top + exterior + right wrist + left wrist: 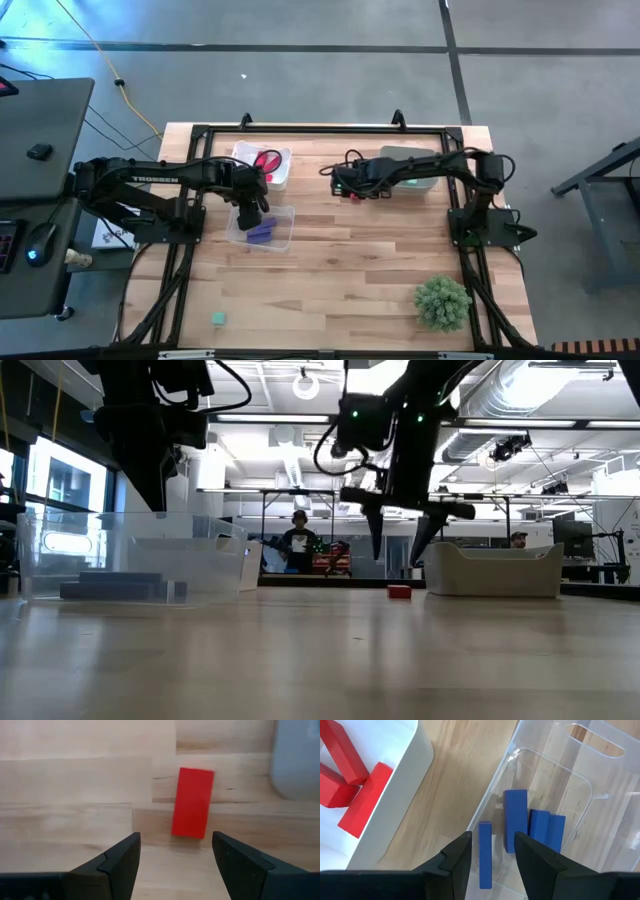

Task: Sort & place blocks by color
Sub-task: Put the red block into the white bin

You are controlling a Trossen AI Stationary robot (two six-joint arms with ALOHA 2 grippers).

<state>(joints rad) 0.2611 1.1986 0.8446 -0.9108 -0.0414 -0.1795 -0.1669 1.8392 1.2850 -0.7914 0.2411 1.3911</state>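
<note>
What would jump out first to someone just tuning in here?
Probably the right gripper, open and poised over a lone red block on the bare wood near the gray bin. Next, the left gripper hanging over the clear bin that holds the blue-purple blocks, beside a white tub of red ones. A green plant ball and a stray teal cube sit at the near edge.

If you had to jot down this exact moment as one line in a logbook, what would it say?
left gripper: open, empty, above clear bin of purple blocks | right gripper: open above red block on table
</note>
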